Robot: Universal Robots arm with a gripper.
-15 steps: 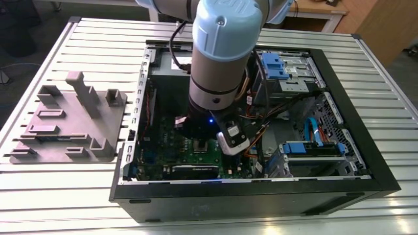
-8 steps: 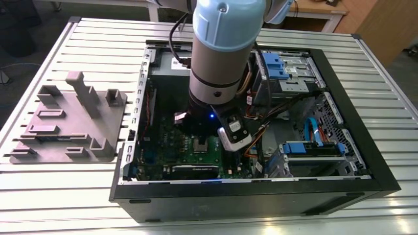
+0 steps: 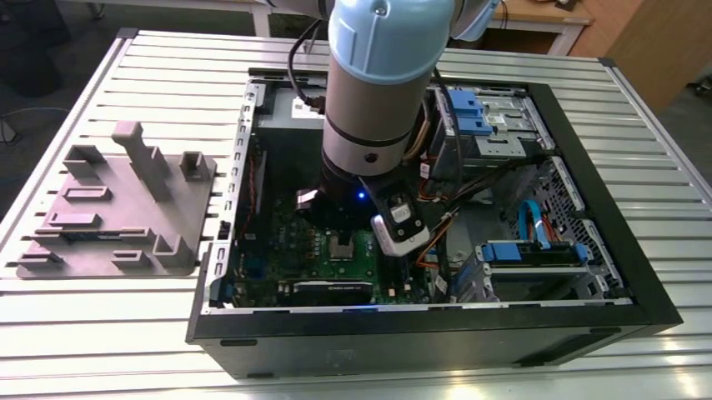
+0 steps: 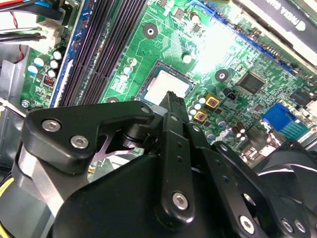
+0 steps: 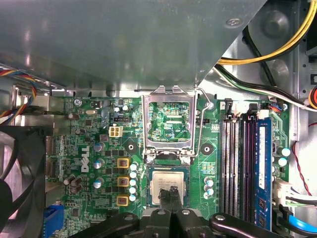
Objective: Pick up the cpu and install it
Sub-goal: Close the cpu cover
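Observation:
The cpu [image 5: 167,181], a small pale silver square, lies flat in its socket on the green motherboard [image 5: 89,148]; in the second wrist view the cpu [image 4: 161,88] lies just past the fingertip. My gripper [image 5: 171,194] is shut, its two black fingers pressed together with nothing between them. Their tips are over the near edge of the chip; I cannot tell whether they touch it. The socket's metal frame [image 5: 166,124] stands flipped open beside the chip. In the exterior view the arm [image 3: 373,125] reaches down into the open computer case [image 3: 623,275].
A large grey metal box [image 5: 124,39] overhangs the board beyond the socket. Memory slots [image 5: 237,163] run beside the socket, a black fan [image 5: 15,183] sits at the other side, and cables [image 5: 267,44] cross the case. A grey plastic tray [image 3: 112,208] stands on the table at the exterior view's left.

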